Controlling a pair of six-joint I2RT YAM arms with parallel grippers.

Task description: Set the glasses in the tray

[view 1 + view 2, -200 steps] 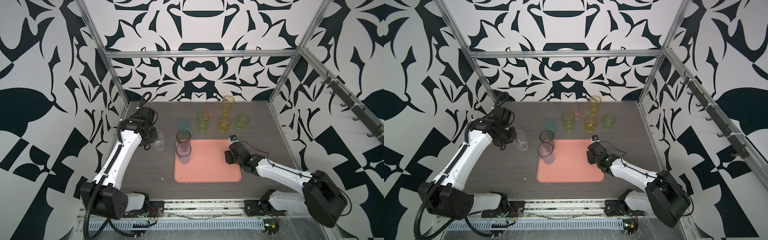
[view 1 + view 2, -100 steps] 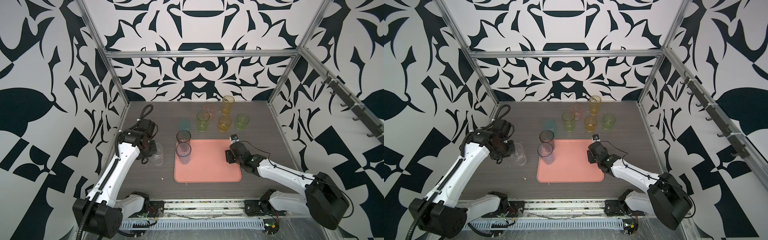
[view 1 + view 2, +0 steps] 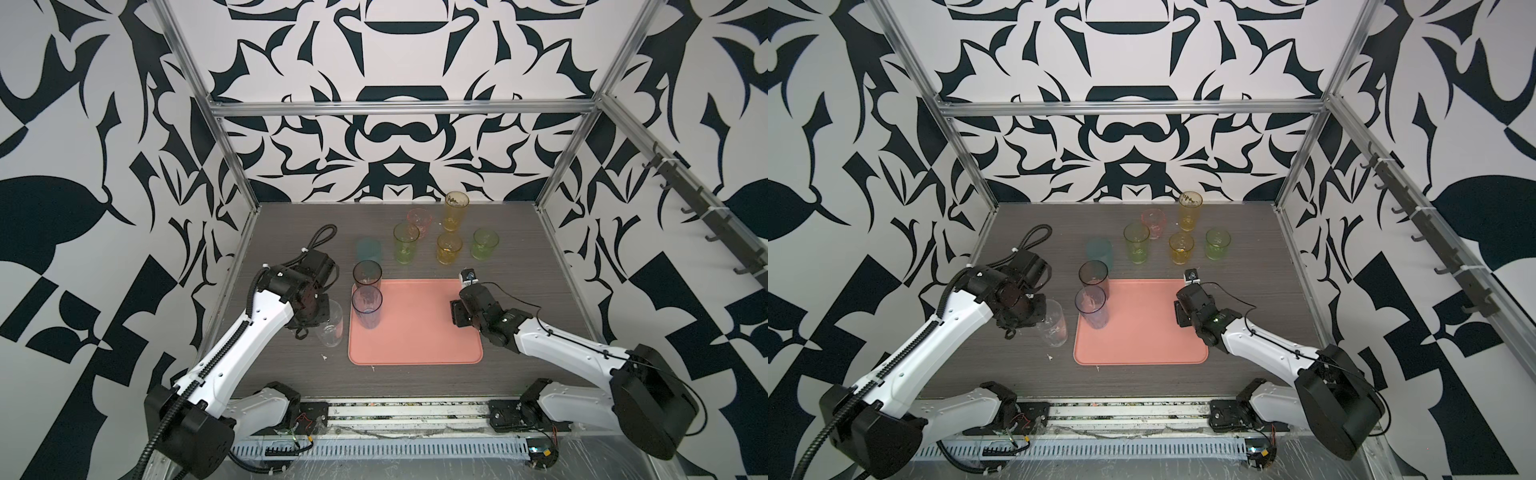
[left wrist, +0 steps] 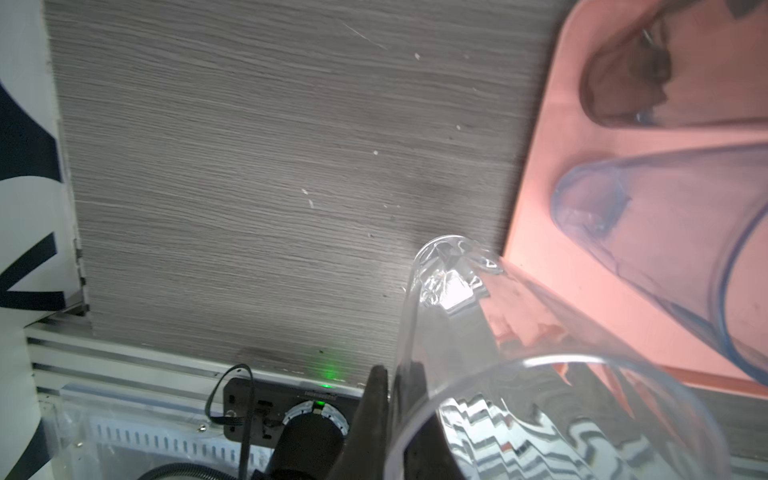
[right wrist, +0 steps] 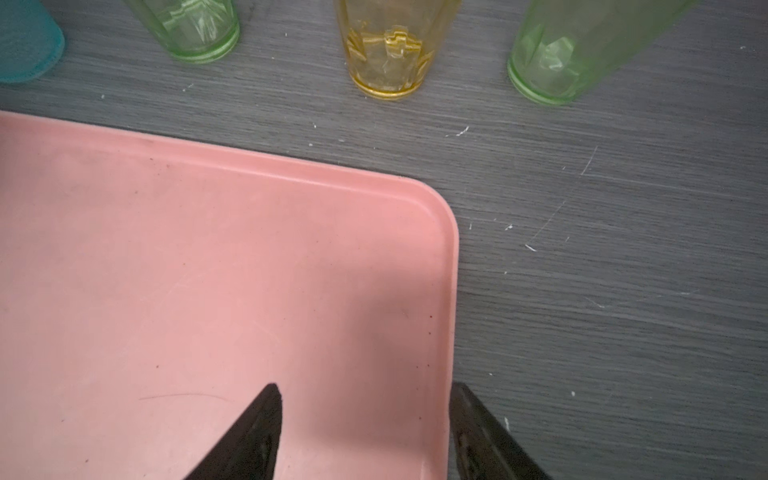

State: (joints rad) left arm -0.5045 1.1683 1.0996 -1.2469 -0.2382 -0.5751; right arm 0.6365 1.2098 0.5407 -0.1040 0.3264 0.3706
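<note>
L gripper [image 4: 395, 370], clear glass [image 3: 331, 328] pulled nearer — rim clamped; R gripper [image 5: 365, 388] spread over tray [image 3: 415, 328].

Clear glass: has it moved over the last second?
Yes. The clear glass has moved toward the table's front edge, from beside the tray's far-left corner to past the middle of its left side.

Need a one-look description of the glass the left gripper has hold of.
Find the salmon-pink tray in the middle of the grey table. Just off its left edge, the left gripper pinches the rim of a tall clear tumbler. It is the only colourless glass: its nearest neighbours, standing on the tray, are a smoky grey tumbler and a blue tumbler.
</note>
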